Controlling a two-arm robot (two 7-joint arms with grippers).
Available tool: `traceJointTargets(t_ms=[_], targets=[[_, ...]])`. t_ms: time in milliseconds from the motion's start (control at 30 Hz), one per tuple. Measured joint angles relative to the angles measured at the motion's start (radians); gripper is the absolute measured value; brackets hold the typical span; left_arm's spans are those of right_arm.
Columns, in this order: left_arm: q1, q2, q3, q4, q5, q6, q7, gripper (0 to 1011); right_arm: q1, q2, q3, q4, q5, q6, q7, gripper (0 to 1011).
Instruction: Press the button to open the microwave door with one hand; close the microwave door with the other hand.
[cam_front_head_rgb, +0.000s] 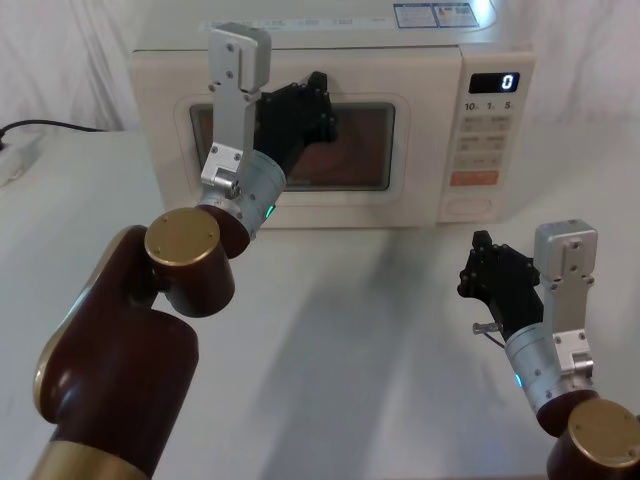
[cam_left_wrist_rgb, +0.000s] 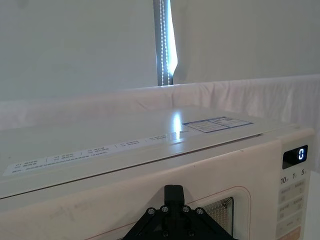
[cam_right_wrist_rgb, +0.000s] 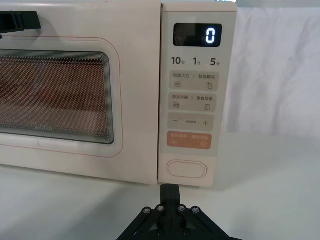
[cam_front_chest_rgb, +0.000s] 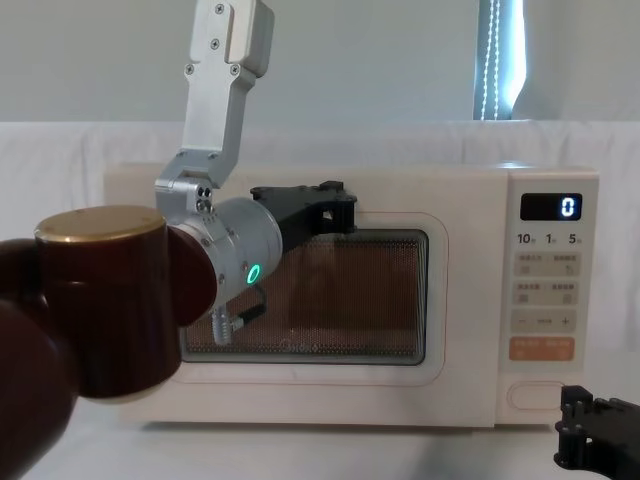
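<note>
**A:** At the lower right corner of the microwave front, on the control panel (cam_right_wrist_rgb: 198, 90), sits the button (cam_right_wrist_rgb: 187, 169), under the orange key (cam_right_wrist_rgb: 190, 139). Which gripper is nearer to it?

**B:** The right gripper (cam_front_head_rgb: 492, 272). It hangs low over the worktop (cam_front_head_rgb: 340, 340), in front of the panel and apart from it. From the right wrist view the button lies straight ahead and a little higher, with its long axis level.

**A:** Are its fingers wide or narrow?

**B:** Narrow; both grippers are shut.

**A:** And the microwave door (cam_front_chest_rgb: 330, 370)?

**B:** It looks closed, flat with the front. The left gripper (cam_front_chest_rgb: 335, 205) is raised at the upper edge of the window (cam_front_chest_rgb: 360, 300), touching or almost touching; I cannot say which.

**A:** So which move is next?

**B:** I judge a move down and outward along the door by the left arm, while the right one waits by the panel.
</note>
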Motion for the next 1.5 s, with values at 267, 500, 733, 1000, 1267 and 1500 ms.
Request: traceJointTargets(t_ms=[267, 500, 733, 1000, 1267, 1500], targets=[[-0.002, -0.004, -0.001, 0.004, 0.001, -0.001, -0.002, 0, 0.0, 0.0, 0.0, 0.0, 0.0, 0.0, 0.0, 0], [-0.004, -0.006, -0.002, 0.009, 0.002, -0.003, -0.002, 0, 0.0, 0.0, 0.0, 0.0, 0.0, 0.0, 0.0, 0], [-0.005, -0.007, -0.003, 0.009, 0.002, -0.003, -0.004, 0, 0.0, 0.0, 0.0, 0.0, 0.0, 0.0, 0.0, 0], [0.022, -0.003, -0.001, -0.036, -0.001, -0.003, -0.01, 0, 0.0, 0.0, 0.0, 0.0, 0.0, 0.0, 0.0, 0], [0.101, 0.016, 0.0, -0.144, -0.005, 0.011, -0.004, 0, 0.0, 0.0, 0.0, 0.0, 0.0, 0.0, 0.0, 0], [0.197, 0.046, -0.02, -0.243, -0.01, 0.024, 0.015, 0, 0.0, 0.0, 0.0, 0.0, 0.0, 0.0, 0.0, 0]])
